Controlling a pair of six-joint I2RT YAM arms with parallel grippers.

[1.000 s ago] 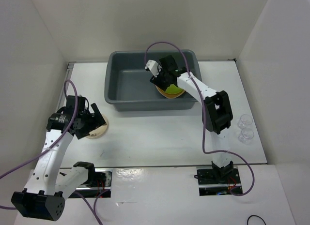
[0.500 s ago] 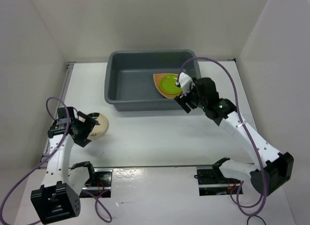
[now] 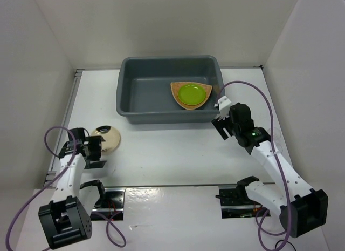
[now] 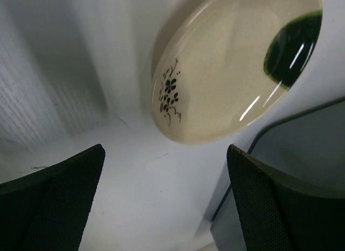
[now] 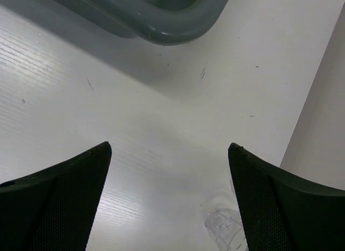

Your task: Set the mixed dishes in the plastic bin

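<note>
Presently, the small lime-green round plate [image 3: 191, 93] sits nested on the orange-brown woven plate [image 3: 175, 90] at the right end of the grey-blue plastic bin [image 3: 145, 94], both well inside its walls. The cream saucer [image 3: 106, 139] lies on the white table [image 3: 172, 154], to the left and well apart from the bin's near left corner. My left gripper [image 3: 98, 154] hangs just near-left of it, jaws spread wide and holding nothing. Through the left wrist camera the saucer [image 4: 226, 73], with its small floral print [image 4: 170, 97] and dark green mark [image 4: 291, 43], lies just beyond the two fingers. My right gripper [image 3: 218, 115] hovers off the near right corner of the bin [image 5: 161, 19], jaws likewise wide and empty. Its wrist camera catches one clear cup [image 5: 223, 224] on the table at the bottom of the picture; overhead I cannot pick the cups out.

As I read it, the saucer is the step in hand. A shallow dish gives little to bite on, so I would drop the left wrist low, set one finger over the rim and the other under its lip, and close gently before lifting. I would carry it level over the bin's rolled rim and release it on the bare floor at the left, away from the stacked plates. The greatest risk, I judge, is the saucer sliding off across the smooth table.
</note>
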